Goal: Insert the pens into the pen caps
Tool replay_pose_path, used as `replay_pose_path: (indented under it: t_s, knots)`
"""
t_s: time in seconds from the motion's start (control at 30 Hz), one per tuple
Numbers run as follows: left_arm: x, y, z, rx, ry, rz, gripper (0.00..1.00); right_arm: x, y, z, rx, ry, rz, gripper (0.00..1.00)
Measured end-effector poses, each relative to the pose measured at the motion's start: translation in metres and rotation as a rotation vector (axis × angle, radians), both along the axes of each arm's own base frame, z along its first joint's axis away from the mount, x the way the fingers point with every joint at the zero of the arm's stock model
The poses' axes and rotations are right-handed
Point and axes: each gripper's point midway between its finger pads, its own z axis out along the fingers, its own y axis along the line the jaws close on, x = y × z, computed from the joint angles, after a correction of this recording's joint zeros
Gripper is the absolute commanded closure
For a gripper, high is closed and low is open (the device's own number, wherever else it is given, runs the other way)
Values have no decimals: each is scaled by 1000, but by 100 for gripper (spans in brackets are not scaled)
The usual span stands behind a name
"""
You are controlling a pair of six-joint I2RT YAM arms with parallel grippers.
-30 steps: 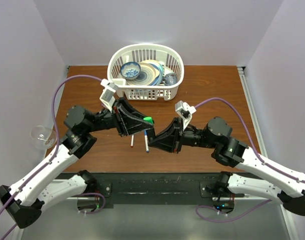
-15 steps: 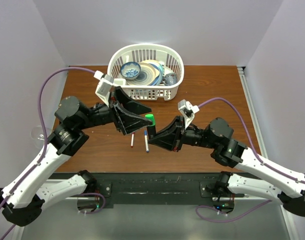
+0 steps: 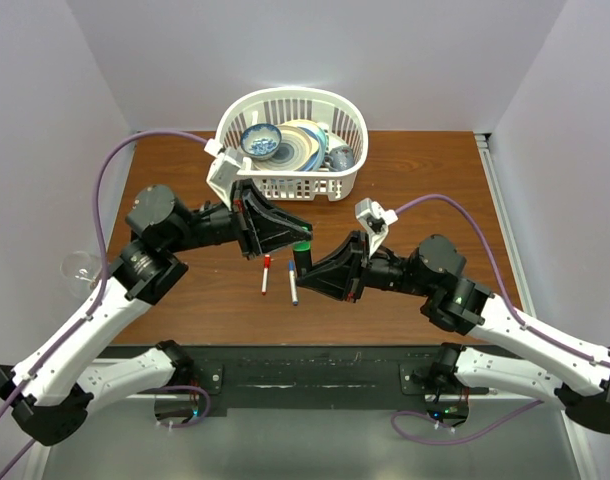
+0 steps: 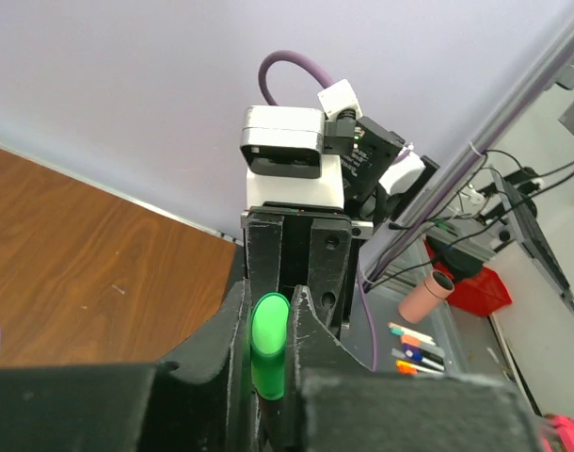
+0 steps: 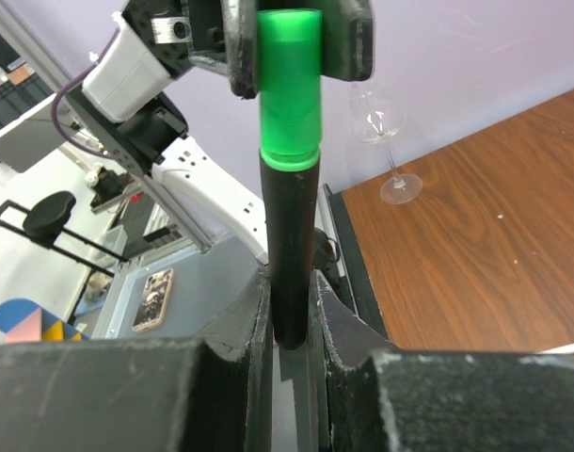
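My left gripper [image 3: 302, 240] is shut on the stubby green cap [image 3: 301, 245]. In the left wrist view the cap [image 4: 268, 339] sits between the fingers of that gripper [image 4: 268, 325]. My right gripper [image 3: 307, 272] is shut on the black marker [image 3: 302, 262], held upright. In the right wrist view the marker [image 5: 289, 235] rises from that gripper [image 5: 289, 311], and the green cap [image 5: 289, 89] sits on its top end. Two white pens lie on the table, one with red ends [image 3: 265, 275], one with blue ends [image 3: 292, 283]. I cannot tell whether they are capped.
A white basket [image 3: 345, 185] holding bowls and plates stands at the back centre of the brown table [image 3: 435, 190]. A wine glass [image 3: 80, 270] stands on the table near its left edge and also shows in the right wrist view [image 5: 386, 141].
My left arm has risen a little and shut its gripper on the green cap at the marker's top. The right arm has barely moved. The two white pens lie where they were.
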Motion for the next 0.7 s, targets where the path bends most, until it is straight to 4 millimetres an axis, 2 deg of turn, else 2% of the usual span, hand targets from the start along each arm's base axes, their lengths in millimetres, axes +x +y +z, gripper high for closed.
replay_pose_path:
  t_s: [0.13,0.3,0.5,0.7]
  knots:
    - [-4,-4,-4,-28,14,-58,100,1,0,-2,-10,3,-4,100]
    - [-8,0,-26,-60,70,-69,100,3,3,-19,-136,20,-4,100]
    - [-8,10,-12,-110,24,-17,100,8,10,-1,-227,-29,1,100]
    - [-3,8,-15,-97,6,-6,100,14,9,-3,-285,-41,-11,100]
